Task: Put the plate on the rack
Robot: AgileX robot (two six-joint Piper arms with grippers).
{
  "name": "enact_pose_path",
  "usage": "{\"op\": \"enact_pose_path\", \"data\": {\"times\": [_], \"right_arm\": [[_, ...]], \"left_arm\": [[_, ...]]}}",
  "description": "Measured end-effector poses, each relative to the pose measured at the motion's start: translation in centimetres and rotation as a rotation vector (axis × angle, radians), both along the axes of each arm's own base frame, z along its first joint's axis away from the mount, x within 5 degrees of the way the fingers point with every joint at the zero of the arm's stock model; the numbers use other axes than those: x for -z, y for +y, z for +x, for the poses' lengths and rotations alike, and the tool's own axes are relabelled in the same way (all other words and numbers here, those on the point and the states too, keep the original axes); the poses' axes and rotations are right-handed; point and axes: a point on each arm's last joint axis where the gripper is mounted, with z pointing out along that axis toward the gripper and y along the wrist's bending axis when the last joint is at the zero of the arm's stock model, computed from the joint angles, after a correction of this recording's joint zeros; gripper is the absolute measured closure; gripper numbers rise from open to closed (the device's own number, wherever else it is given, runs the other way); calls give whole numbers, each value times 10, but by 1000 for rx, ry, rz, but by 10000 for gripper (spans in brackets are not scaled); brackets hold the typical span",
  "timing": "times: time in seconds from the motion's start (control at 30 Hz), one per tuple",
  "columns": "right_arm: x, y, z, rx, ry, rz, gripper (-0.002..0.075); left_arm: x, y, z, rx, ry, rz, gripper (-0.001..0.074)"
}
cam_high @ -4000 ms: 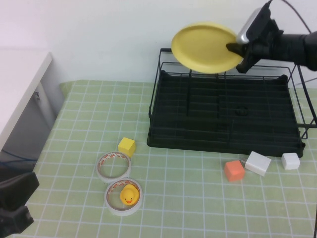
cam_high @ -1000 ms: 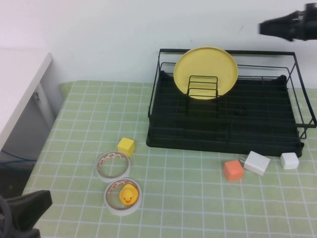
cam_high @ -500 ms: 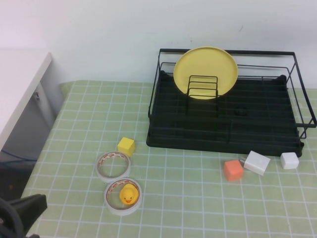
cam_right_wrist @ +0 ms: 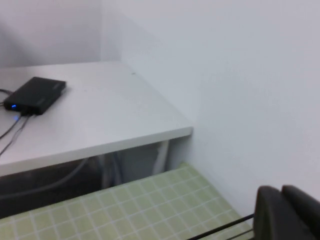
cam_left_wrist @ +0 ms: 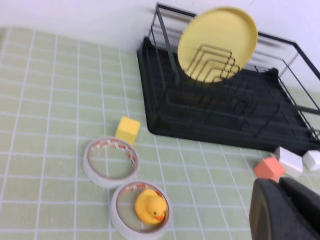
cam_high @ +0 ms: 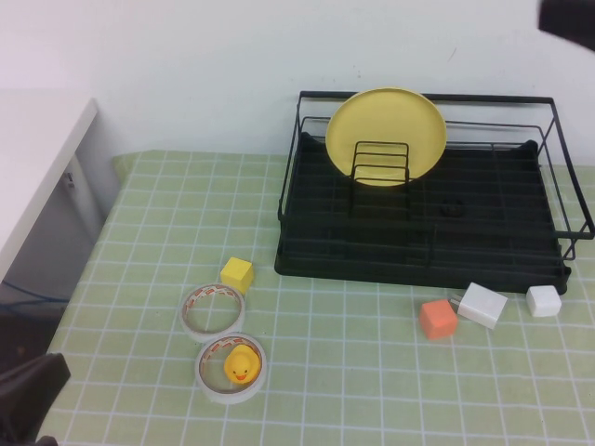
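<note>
The pale-yellow plate (cam_high: 386,130) stands upright on its edge at the back of the black wire rack (cam_high: 483,243), leaning among the upright dividers, with no gripper touching it. The plate (cam_left_wrist: 218,42) and rack (cam_left_wrist: 235,117) also show in the left wrist view. My right gripper (cam_high: 567,19) is a dark shape at the top right corner, high above the rack; in its own view its fingers (cam_right_wrist: 281,192) are shut and empty. My left gripper (cam_high: 26,398) is well above the table at the near left corner; its fingers (cam_left_wrist: 280,186) are shut and empty.
On the green grid mat lie a yellow cube (cam_high: 237,273), a tape ring (cam_high: 214,310), a second tape ring (cam_high: 231,369) with a rubber duck (cam_high: 242,367) inside, an orange cube (cam_high: 438,319) and two white blocks (cam_high: 483,305) (cam_high: 545,300). A white desk (cam_high: 37,158) stands at the left.
Four seconds ago my right gripper held the plate above the rack; the plate now stands in the rack, released. The right arm has drawn back up and right, almost out of view.
</note>
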Motion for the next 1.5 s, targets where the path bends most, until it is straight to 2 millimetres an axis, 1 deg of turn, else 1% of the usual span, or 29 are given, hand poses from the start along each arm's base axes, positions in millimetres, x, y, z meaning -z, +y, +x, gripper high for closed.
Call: {"op": "enact_pose_path", "data": {"times": [0.2,0.4,0.5,0.57,0.7,1.13,1.23,1.3,1.37,1.4,1.5], "right_arm": [[23,-6,-57,116,-99,5,714],[29,-8,-114,159,-188,24,714],[32,-8,-135,159,-229,25,714],[32,-8,-145,161,-256,29,714],[32,-8,-154,160,-283,26,714],[32,-7,-156,156,-288,19,714],[38,-11,-152,209,-272,-5,714],[46,-16,-147,276,-252,-23,714],[53,-20,-147,333,-242,-31,714],[58,-22,-148,356,-238,-38,714],[66,-29,-163,443,-285,-67,714]], "left_arm": [[-1,1,0,-8,-9,-1,736],[0,-2,-1,18,5,-3,736],[-1,-3,-2,25,2,-34,736],[-5,-2,0,-1,-26,-78,736],[-12,1,3,-66,-64,-182,736],[-13,2,4,-78,-76,-203,736],[-13,2,4,-78,-76,-203,736],[-13,2,4,-78,-76,-203,736],[-13,2,3,-76,-75,-203,736],[-13,2,3,-74,-74,-203,736],[-13,1,3,-67,-72,-204,736]]}}
